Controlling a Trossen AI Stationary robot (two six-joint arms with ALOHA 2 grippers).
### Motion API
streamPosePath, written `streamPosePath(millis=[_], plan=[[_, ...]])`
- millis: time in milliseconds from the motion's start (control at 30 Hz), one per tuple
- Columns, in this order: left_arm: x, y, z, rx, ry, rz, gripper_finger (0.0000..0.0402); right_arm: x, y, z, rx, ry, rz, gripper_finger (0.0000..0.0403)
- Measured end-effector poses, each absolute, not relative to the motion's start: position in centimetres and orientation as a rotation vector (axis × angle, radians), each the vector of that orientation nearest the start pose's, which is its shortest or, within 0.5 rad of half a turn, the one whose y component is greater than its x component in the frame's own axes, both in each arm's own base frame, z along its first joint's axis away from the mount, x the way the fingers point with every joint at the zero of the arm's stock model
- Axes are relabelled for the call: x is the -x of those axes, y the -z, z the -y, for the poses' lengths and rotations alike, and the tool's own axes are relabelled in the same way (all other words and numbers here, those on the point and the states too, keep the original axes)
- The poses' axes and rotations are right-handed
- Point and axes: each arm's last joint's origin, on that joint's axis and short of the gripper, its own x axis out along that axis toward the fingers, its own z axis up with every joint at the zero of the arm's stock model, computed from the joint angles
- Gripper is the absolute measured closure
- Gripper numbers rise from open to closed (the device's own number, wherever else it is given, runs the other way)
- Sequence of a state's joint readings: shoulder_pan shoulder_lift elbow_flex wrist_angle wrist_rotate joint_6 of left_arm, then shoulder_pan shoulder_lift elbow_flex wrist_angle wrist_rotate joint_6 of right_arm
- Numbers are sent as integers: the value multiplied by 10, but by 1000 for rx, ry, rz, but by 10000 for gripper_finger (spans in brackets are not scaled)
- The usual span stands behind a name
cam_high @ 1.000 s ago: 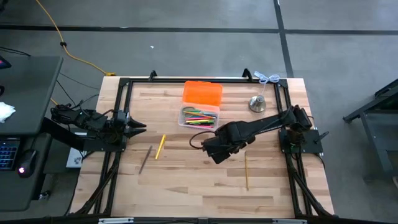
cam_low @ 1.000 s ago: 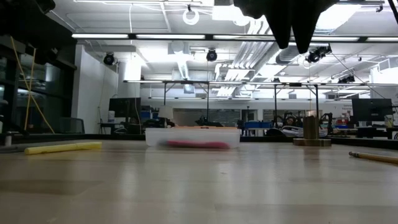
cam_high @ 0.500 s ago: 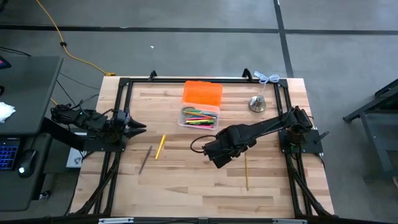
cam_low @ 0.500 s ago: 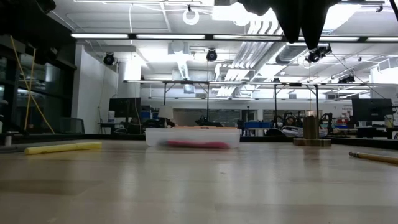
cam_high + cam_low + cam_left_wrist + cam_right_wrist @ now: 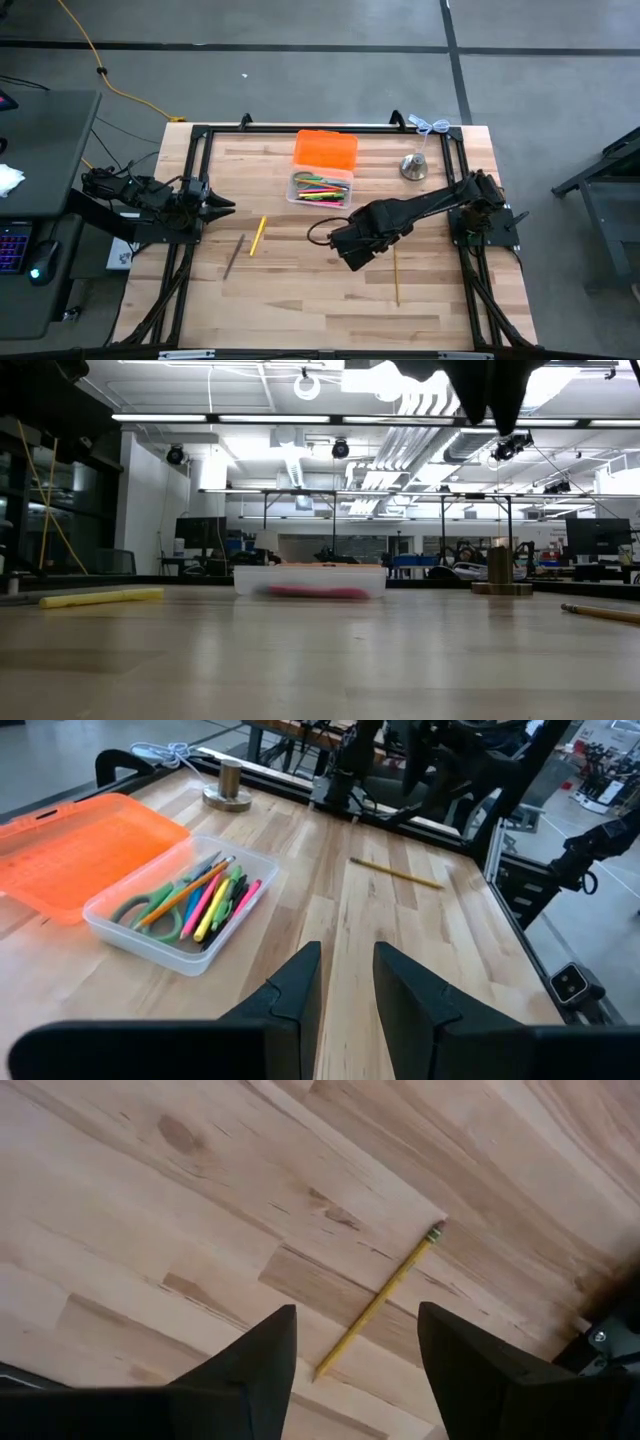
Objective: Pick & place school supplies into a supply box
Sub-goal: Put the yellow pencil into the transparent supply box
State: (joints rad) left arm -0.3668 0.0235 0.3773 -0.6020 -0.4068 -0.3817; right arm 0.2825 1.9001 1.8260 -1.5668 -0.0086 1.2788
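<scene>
High view: three loose supplies (image 5: 257,236)

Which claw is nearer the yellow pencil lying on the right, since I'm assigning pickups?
Right. The right claw hovers beside the pencil; the left claw waits at the table's left edge.

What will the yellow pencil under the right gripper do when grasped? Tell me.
The pencil looks thin and straight, so it is probably stiff and light. Lying flat on the smooth table, it may roll or skid if a finger nudges it. The right gripper hangs open above it, so there is likely little to grip.
</scene>
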Motion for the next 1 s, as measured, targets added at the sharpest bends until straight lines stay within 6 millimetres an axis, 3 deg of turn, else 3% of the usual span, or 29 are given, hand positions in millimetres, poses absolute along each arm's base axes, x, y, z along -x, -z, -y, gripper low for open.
streamPosePath(millis=[233,467,700,1000], plan=[[-57,-228,10,288,-75,-222,279,-280,-283,-86,-856,961,-1572,217],[-57,-228,10,288,-75,-221,279,-242,-266,-82,-1052,940,-1441,217],[-57,-228,10,302,-76,-221,279,-227,-236,-82,-1193,939,-1360,217],[-57,-227,10,303,-76,-222,279,-226,-190,-83,-1329,869,-1323,217]])
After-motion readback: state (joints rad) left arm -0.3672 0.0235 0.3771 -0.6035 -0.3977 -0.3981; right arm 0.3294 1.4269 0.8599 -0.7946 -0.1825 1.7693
